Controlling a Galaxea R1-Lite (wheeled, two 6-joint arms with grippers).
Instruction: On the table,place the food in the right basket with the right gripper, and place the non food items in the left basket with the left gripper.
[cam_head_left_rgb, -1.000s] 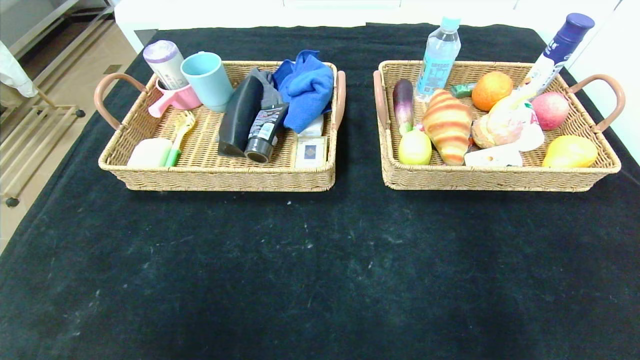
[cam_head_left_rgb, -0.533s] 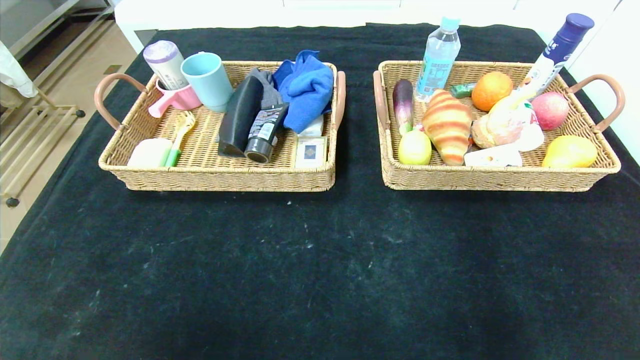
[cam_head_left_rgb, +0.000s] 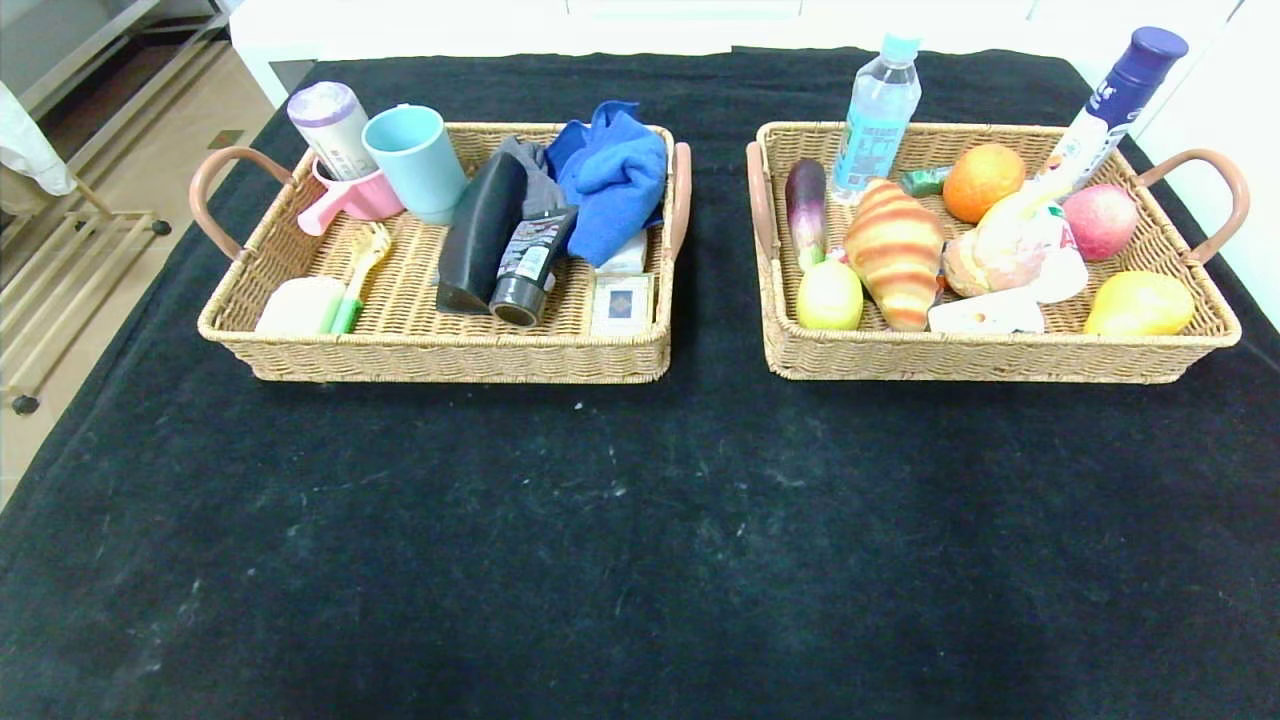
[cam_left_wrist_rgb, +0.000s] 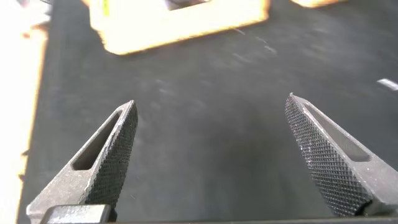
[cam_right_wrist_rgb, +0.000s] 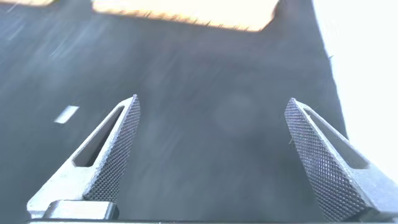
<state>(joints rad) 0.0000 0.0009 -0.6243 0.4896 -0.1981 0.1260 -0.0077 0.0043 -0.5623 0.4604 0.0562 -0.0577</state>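
Your left pincer (cam_left_wrist_rgb: 208, 158) stands spread wide and empty, its two fingers apart over bare black cloth; your right pincer (cam_right_wrist_rgb: 210, 158) is likewise spread and holds nothing. Neither shows in the head view, so both arms sit drawn back near you.

Beyond them lies the counter (cam_head_left_rgb: 640, 540), black-draped and lightly scuffed, with no loose item on its near half.

Farther out, to your left, the left basket (cam_head_left_rgb: 440, 355) carries the non-food items: the black glasses case (cam_head_left_rgb: 480, 232) leaning beside the black squeeze tube (cam_head_left_rgb: 528, 265), among a blue cloth (cam_head_left_rgb: 612, 178), a teal cup (cam_head_left_rgb: 415, 160) and a brush.

To your right, the right basket (cam_head_left_rgb: 990, 358) holds the food: the striped croissant (cam_head_left_rgb: 895, 250), the lemon (cam_head_left_rgb: 829, 294) at its near-left corner, the pinkish cream puff (cam_head_left_rgb: 1005, 250), and the white bottle with the blue lid (cam_head_left_rgb: 1115, 100) leaning at the far corner, along with other fruit.

Judged from this layout, the sorting looks complete: every named item rests in its proper basket, and nothing appears left for you to pick.
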